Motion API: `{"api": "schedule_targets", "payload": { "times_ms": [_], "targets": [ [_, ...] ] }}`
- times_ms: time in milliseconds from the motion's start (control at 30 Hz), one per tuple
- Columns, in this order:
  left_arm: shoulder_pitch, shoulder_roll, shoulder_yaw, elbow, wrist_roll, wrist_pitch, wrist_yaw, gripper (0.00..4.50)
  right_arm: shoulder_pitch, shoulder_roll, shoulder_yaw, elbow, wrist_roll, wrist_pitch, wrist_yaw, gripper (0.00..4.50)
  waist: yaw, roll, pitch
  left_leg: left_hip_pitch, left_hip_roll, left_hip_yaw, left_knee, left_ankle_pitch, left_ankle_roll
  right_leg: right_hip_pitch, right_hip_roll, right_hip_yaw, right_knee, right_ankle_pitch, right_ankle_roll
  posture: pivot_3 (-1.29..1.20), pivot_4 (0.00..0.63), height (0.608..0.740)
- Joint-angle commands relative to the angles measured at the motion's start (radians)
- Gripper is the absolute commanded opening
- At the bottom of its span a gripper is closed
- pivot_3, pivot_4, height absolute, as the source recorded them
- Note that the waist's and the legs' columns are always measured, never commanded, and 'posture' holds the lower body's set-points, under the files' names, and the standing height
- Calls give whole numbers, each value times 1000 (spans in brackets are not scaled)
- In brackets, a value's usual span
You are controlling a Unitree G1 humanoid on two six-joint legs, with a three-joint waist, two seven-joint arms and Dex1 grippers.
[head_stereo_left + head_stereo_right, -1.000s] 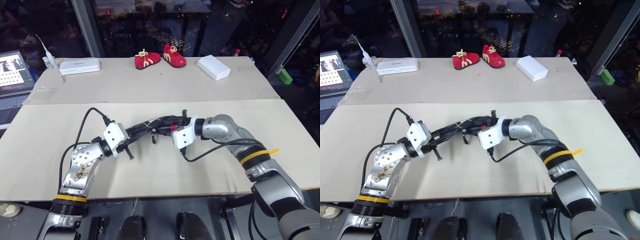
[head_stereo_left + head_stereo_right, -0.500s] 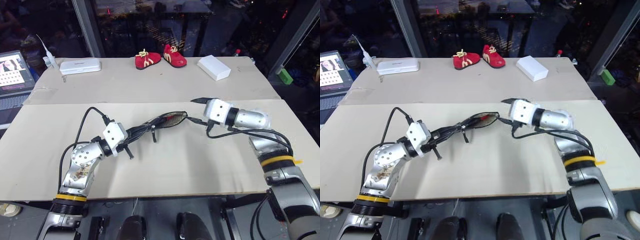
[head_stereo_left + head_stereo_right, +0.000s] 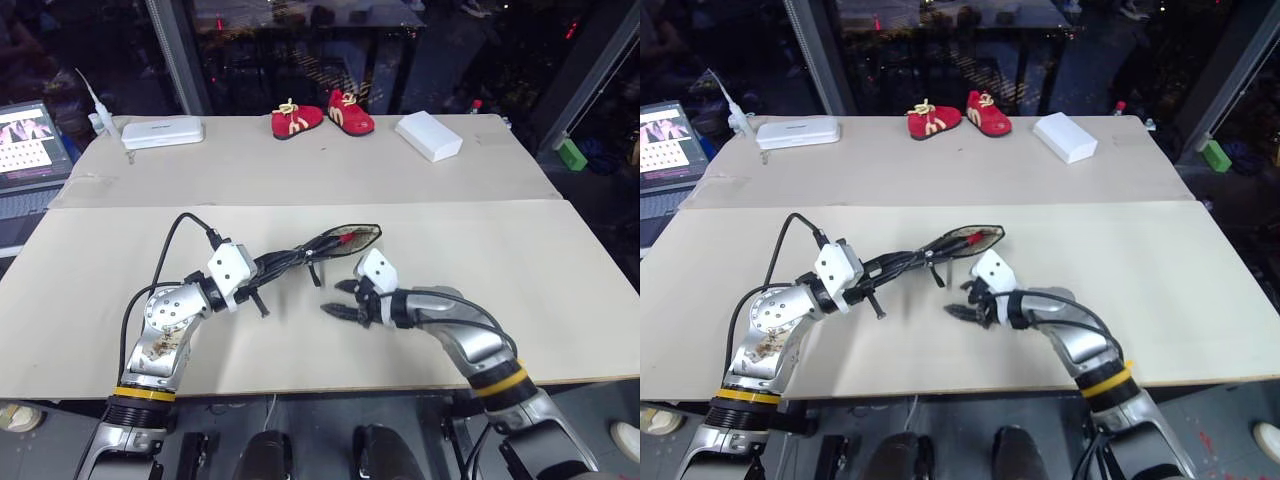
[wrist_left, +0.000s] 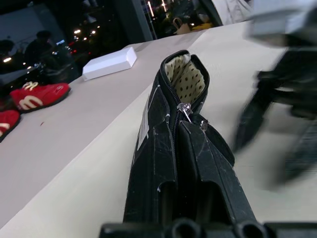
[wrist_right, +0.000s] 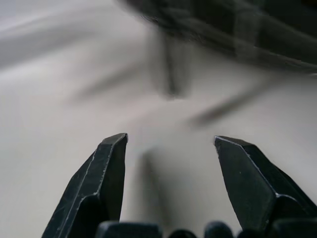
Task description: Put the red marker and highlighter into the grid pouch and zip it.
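Table (image 3: 560, 270) carried the grid pouch (image 3: 330, 243), held above it with its mouth open in the clamped left gripper (image 3: 268, 268), while the empty right gripper (image 3: 338, 300), fingers spread wide, hovered just below the pouch's open end.

1. A lab-like test room at night: dark glass walls (image 3: 300, 50) reflect city lights.
2. Cardboard-covered tables (image 3: 560, 270), a running laptop (image 3: 30, 140), and toy shoes (image 3: 322, 115) as props.

We read a yellow "M" on each red toy shoe (image 3: 323, 114) (other markings stay too small to read).
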Motion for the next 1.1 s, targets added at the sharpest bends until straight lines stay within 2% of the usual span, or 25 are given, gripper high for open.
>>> {"api": "schedule_targets", "payload": {
  "times_ms": [33,233,533,600,700,767,833,867,1000,1100],
  "targets": [
    [-14,-1,1,-18,-13,-8,1,0,-25,47,-4,-17,-1,-3,0,3114,0,0,0,0,0,0,0,0,0,0,0,0,0,0,0,0,150,740],
    [-19,-6,0,-8,-12,-12,0,0,-43,83,-12,-35,25,29,46,3114,-1,0,0,-1,0,-1,0,0,0,0,0,-1,0,0,0,0,150,740],
    [-22,-11,-3,2,-9,-16,0,0,-95,154,-33,46,0,42,-9,3114,-5,0,0,0,0,-2,0,0,0,0,1,-1,1,0,0,0,150,740],
    [-19,-10,-3,-3,-10,-15,0,0,-103,160,-45,72,-7,33,-25,2703,-5,0,0,-1,0,-2,0,0,0,0,0,-1,0,0,0,0,150,740],
    [-15,-9,-1,-8,-10,-12,3,0,-102,147,-42,75,-19,29,-19,1817,-5,0,0,-1,0,-2,0,0,0,0,0,-1,0,0,0,0,150,740],
    [-12,-8,0,-9,-10,-12,3,0,-98,134,-50,67,-15,30,-8,1152,-5,0,0,-1,0,-2,0,0,0,0,0,-1,0,0,0,0,150,740],
    [-12,-8,1,-7,-9,-13,4,0,-97,123,-61,63,-9,32,0,304,-5,0,0,-1,0,-2,0,0,0,0,0,-1,0,0,0,0,150,740],
    [-13,-9,1,-4,-9,-14,4,0,-99,117,-67,62,-6,33,5,42,-5,0,0,-1,0,-2,0,0,0,0,0,-1,0,0,0,0,150,740],
    [-14,-10,1,-4,-9,-13,5,0,-100,98,-91,51,-3,39,12,42,-5,0,0,-1,0,-2,0,0,0,0,0,-1,0,0,0,0,150,740],
    [-14,-11,0,-5,-9,-13,5,0,-106,38,-111,38,-2,51,42,42,-5,0,0,-1,0,-2,0,0,0,0,0,-1,0,0,0,0,150,740]
  ]
}}
